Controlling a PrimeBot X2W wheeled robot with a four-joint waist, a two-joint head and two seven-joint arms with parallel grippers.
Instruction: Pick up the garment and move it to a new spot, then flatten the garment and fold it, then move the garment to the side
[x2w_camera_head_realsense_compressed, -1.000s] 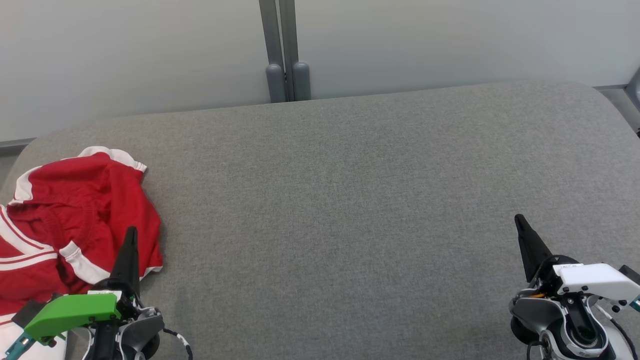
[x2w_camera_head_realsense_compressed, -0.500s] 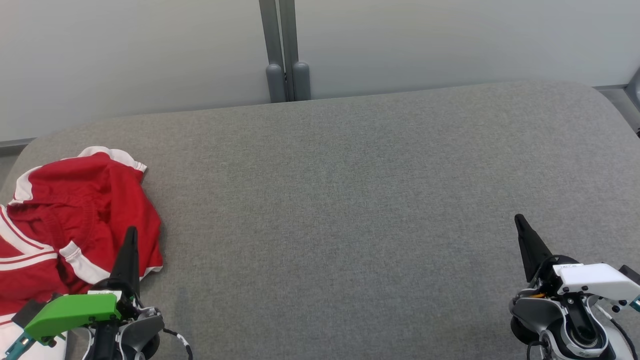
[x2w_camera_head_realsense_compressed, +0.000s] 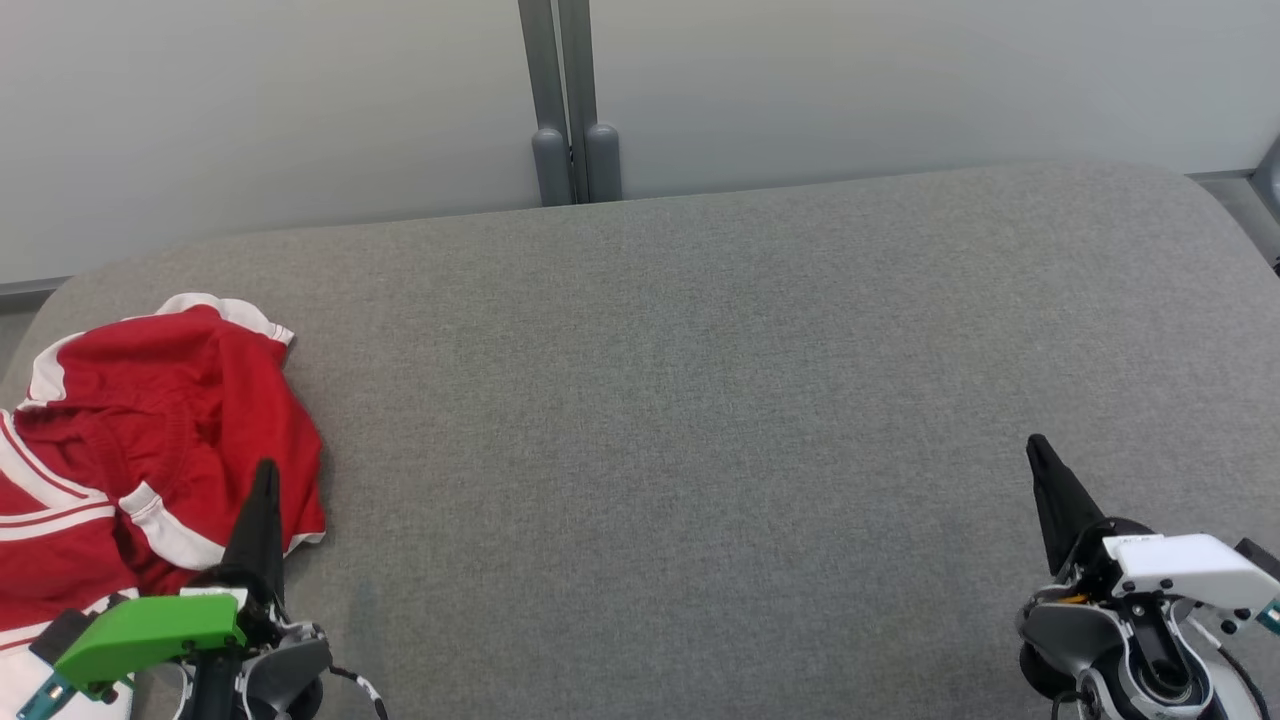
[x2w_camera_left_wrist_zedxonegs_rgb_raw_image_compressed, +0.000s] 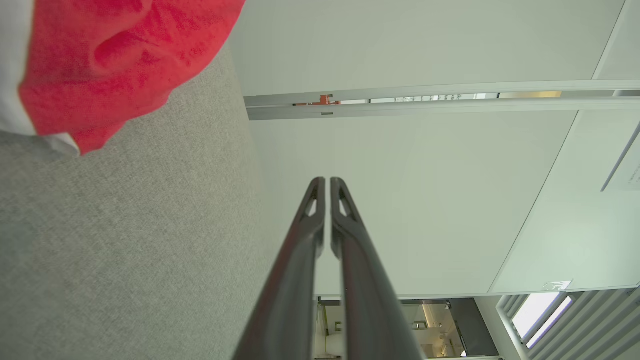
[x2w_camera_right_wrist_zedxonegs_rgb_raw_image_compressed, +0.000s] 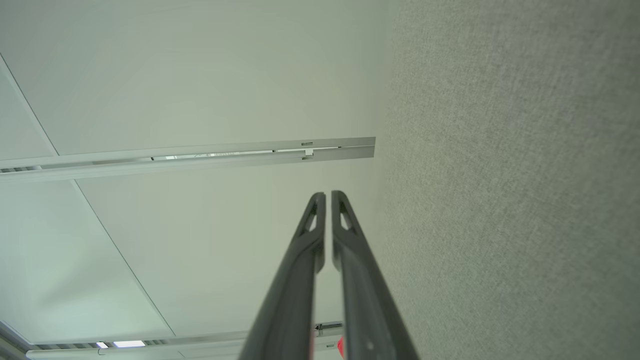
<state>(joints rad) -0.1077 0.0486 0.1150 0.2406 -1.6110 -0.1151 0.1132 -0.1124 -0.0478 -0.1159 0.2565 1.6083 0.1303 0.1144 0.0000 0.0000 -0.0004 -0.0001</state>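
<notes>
A crumpled red garment (x2w_camera_head_realsense_compressed: 140, 450) with white trim and stripes lies bunched at the left end of the grey cushioned surface (x2w_camera_head_realsense_compressed: 680, 400). My left gripper (x2w_camera_head_realsense_compressed: 265, 470) stands at the lower left, its tip over the garment's right edge, fingers together and holding nothing. In the left wrist view the left gripper (x2w_camera_left_wrist_zedxonegs_rgb_raw_image_compressed: 327, 181) is shut, with the garment (x2w_camera_left_wrist_zedxonegs_rgb_raw_image_compressed: 120, 55) at the upper left. My right gripper (x2w_camera_head_realsense_compressed: 1035, 445) stands at the lower right over bare cushion, far from the garment. The right gripper (x2w_camera_right_wrist_zedxonegs_rgb_raw_image_compressed: 327, 194) is shut and empty in the right wrist view.
A pale wall rises behind the cushion, with a grey double post (x2w_camera_head_realsense_compressed: 570, 100) at its middle. The cushion's rounded corners fall away at far left and far right. A grey frame part (x2w_camera_head_realsense_compressed: 1268, 180) shows at the right edge.
Both grippers have slid slightly down the head view, toward me. The garment has not moved.
</notes>
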